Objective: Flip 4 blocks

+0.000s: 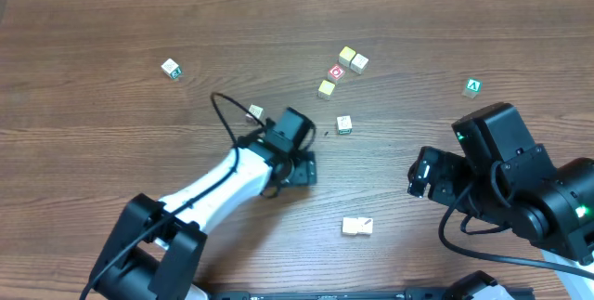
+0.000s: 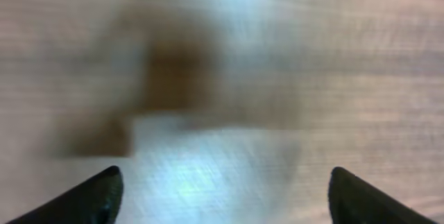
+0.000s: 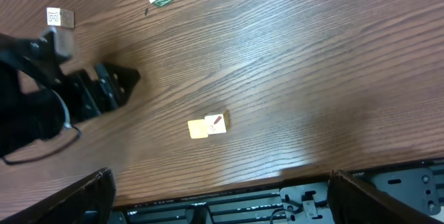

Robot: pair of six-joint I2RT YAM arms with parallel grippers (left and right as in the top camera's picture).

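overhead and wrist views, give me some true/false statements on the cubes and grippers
1. The left gripper holds a block. False: its jaws stand open with nothing between them.
2. The A cube lies alone, apart from the other cubes. True.
3. The right gripper is shut. False: it is open and empty.
4. The ring cube sits in a cluster with pale blocks. True.

Wood-grain table [image 1: 111,21], blocks [image 1: 344,124] scattered, green "A" cube [image 1: 473,87] far rt, red-ring cube [image 1: 336,72] ctr
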